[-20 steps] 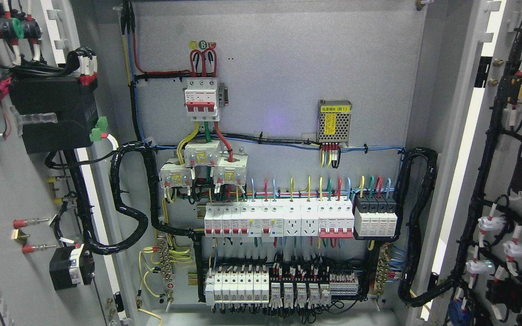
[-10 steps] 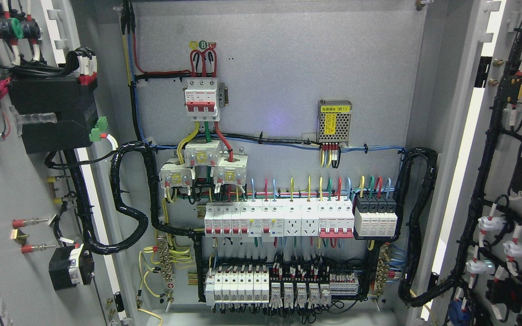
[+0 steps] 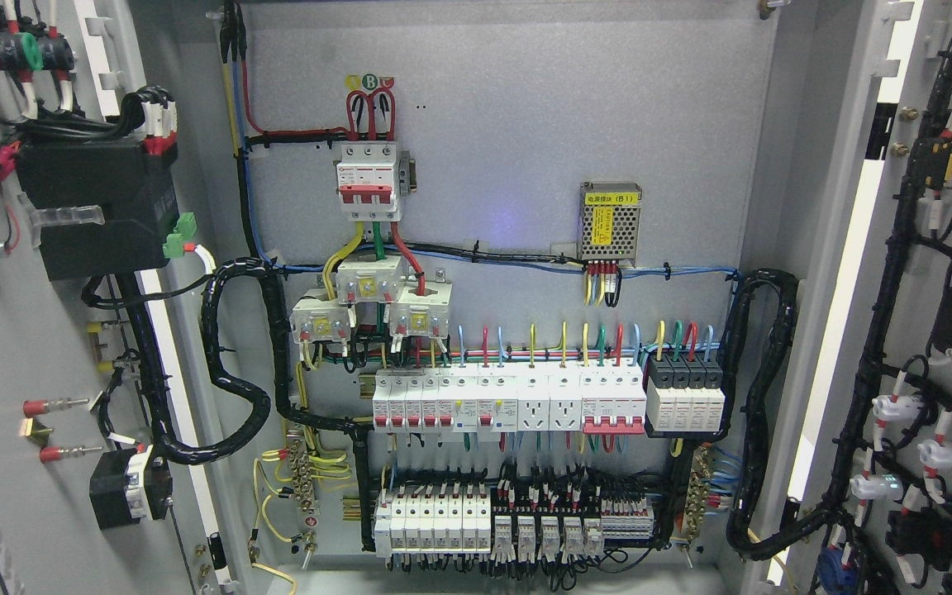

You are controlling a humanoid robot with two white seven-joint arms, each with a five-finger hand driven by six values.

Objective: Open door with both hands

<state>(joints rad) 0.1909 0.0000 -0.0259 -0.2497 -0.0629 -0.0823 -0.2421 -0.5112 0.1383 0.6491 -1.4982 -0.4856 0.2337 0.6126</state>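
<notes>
Nothing moves since before: both doors, left (image 3: 21, 347) and right (image 3: 939, 248), stand open; no hands or fingers show.

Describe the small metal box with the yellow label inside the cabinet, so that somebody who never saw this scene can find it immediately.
Start at the grey back panel of the open cabinet and look right of centre, above the long row of white breakers. The power supply box sits there alone, with short coloured wires leaving its bottom. Only it has a perforated metal casing and a yellow label.
</notes>
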